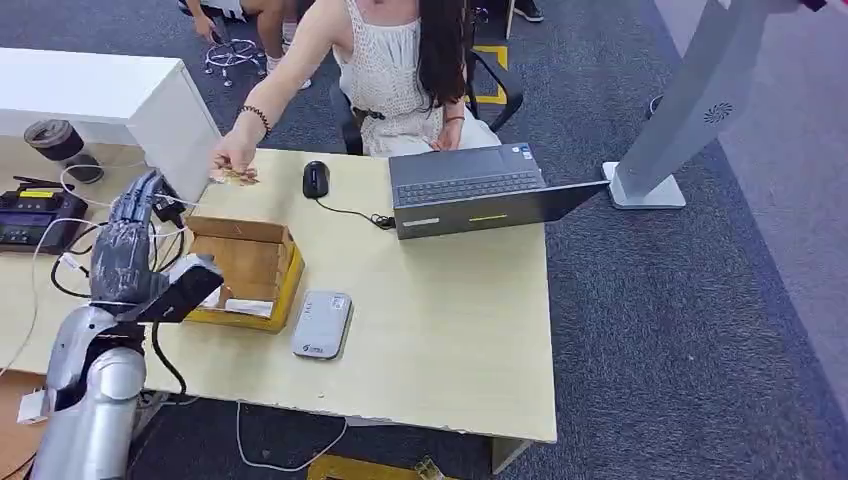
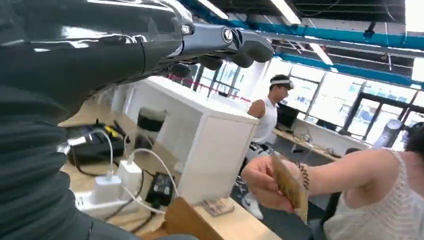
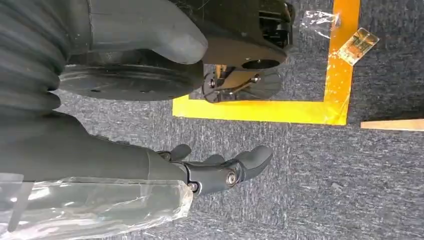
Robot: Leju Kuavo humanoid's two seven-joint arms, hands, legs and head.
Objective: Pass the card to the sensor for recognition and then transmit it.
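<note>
A person across the table holds a tan card (image 1: 238, 177) between their fingers at the table's far edge; the left wrist view shows this card (image 2: 289, 184) raised above the tabletop. My left hand (image 1: 128, 235) is lifted over the table's left side, fingers stretched toward the person, a short gap away from the card and holding nothing. The grey flat sensor (image 1: 322, 324) lies on the table to the right of an open cardboard box (image 1: 245, 270). My right hand (image 3: 220, 170) hangs over the carpet with loose fingers and nothing in it.
A black mouse (image 1: 316, 178) and an open laptop (image 1: 470, 187) sit at the table's far side. Cables, chargers (image 2: 117, 182) and a black device (image 1: 30, 215) crowd the left. Another card (image 2: 217, 206) lies on the table near the box. A white stand (image 1: 690, 100) rises at right.
</note>
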